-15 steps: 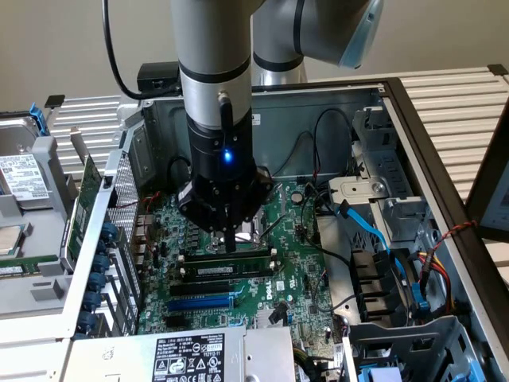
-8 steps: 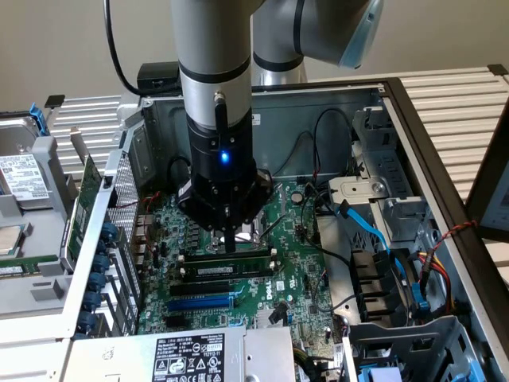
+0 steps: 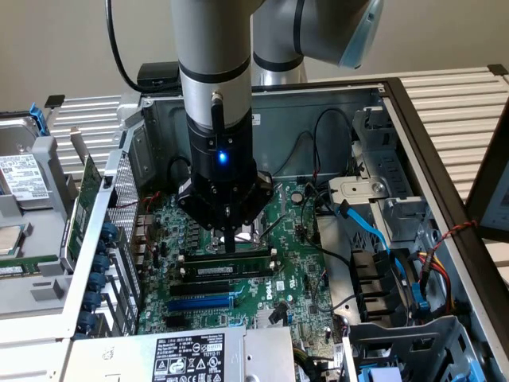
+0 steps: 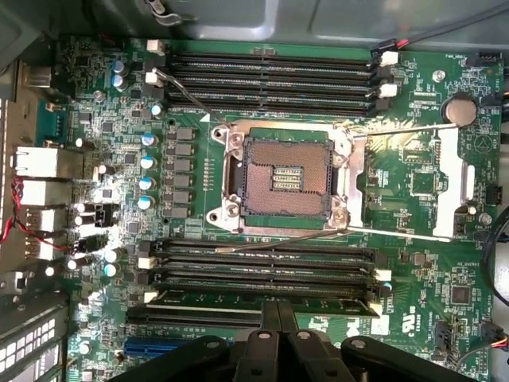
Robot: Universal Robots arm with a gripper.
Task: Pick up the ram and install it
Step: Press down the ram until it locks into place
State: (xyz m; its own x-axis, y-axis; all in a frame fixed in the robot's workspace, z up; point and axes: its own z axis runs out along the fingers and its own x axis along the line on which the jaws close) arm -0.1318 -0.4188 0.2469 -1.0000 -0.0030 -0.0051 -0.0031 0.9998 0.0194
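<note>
Nearest the wrist camera, the black gripper (image 4: 278,338) is seen with its two fingers (image 4: 269,318) drawn together side by side, their tips held just above the ram (image 4: 262,300), so that the jaws are all but closed above the stick. That ram, a long green board, is seated upright in the slot closest to the gripper within the nearer bank of memory slots (image 4: 262,263), with white end clips (image 4: 383,275) shown at the ends of the bank. Beyond these slots the open CPU socket (image 4: 284,173) is found, and past it a second bank of black slots (image 4: 266,76) is laid out. In the exterior view, the gripper (image 3: 229,243) is lowered into the open computer case (image 3: 413,135), its blue light lit, and its fingertips are a little above and behind the ram (image 3: 227,256), which stands in its slot with its labelled face toward the camera. Just beside the ram, toward the camera, a blue expansion slot (image 3: 203,303) is visible. A labelled power supply (image 3: 191,356) is set at the near edge of the case, and blue cables (image 3: 374,231) are routed on the exterior view's right.
</note>
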